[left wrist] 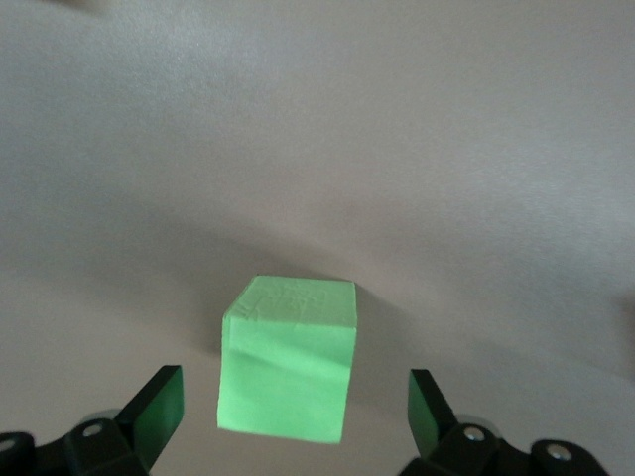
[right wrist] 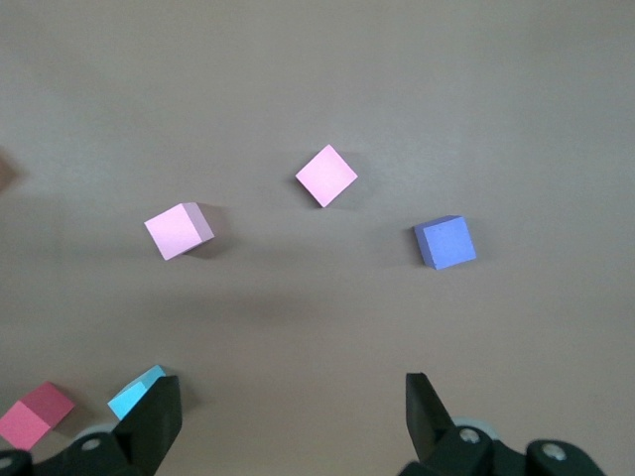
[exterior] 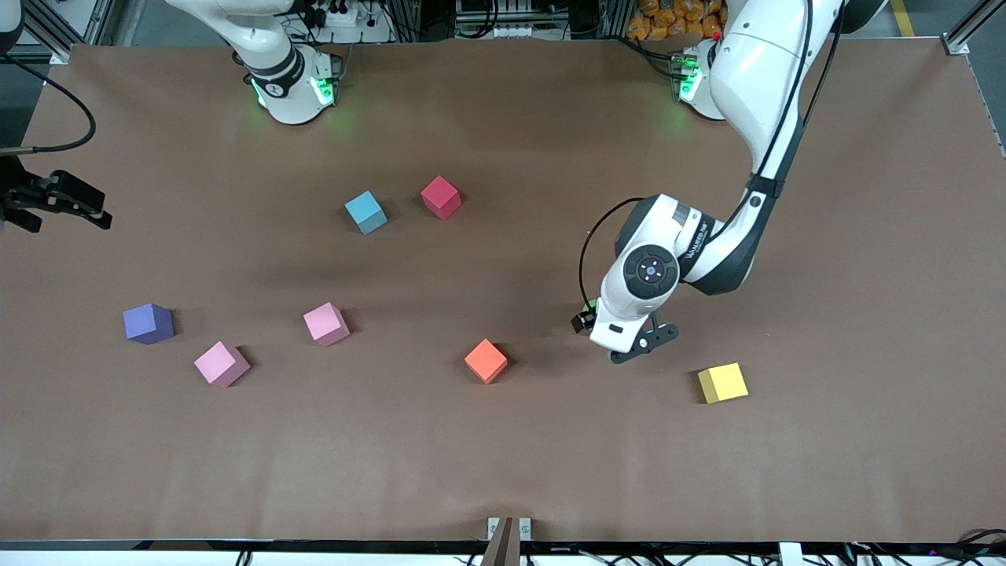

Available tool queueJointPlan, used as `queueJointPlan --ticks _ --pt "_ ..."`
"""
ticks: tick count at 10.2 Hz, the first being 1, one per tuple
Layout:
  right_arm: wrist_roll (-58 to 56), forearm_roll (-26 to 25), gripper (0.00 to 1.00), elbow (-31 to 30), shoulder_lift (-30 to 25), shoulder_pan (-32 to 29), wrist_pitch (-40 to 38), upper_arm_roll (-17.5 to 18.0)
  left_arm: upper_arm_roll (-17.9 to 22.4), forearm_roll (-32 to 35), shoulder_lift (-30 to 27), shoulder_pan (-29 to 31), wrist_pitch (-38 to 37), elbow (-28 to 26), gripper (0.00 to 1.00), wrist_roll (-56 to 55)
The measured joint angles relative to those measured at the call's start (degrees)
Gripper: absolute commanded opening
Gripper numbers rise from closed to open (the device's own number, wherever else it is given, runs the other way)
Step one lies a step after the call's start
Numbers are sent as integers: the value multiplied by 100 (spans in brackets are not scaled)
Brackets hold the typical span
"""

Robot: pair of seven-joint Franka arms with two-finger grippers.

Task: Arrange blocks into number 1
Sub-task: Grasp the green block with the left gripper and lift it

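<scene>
The left gripper (left wrist: 288,402) hangs low with fingers apart above one green block (left wrist: 290,357), not clamped, mid-table. The right gripper (right wrist: 288,416), also spread, waits high over the table's right-arm end. Seven others lie scattered: two pink blocks (exterior: 326,323) (exterior: 222,363), one each purple (exterior: 148,323), light blue (exterior: 366,212), red (exterior: 441,196), orange (exterior: 486,361), yellow (exterior: 722,383).

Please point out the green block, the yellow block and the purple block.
green block (left wrist: 288,357), left wrist view, its front face.
yellow block (exterior: 722,383), front view, its top face.
purple block (exterior: 148,323), front view, its top face.
</scene>
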Motion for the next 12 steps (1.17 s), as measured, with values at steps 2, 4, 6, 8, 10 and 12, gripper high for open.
queueJointPlan --ticks 2,4,6,8,10,12 --pt "4 31 100 4 -4 163 -1 -102 17 186 -8 9 343 -294 100 -5" --pt "5 38 100 5 -7 364 -3 -332 16 194 -22 8 670 -491 100 -5" --pt "5 54 100 6 -7 492 -6 -490 10 194 -22 -5 885 -611 100 -28" --pt "5 66 100 6 -7 651 -12 -680 -7 194 -22 -57 926 -677 100 -55" --pt "5 73 100 6 -7 659 -53 -702 -9 194 -22 -119 927 -753 0 -64" --pt "5 78 100 6 -7 662 -72 -704 -8 194 -20 -130 929 -838 0 -66"
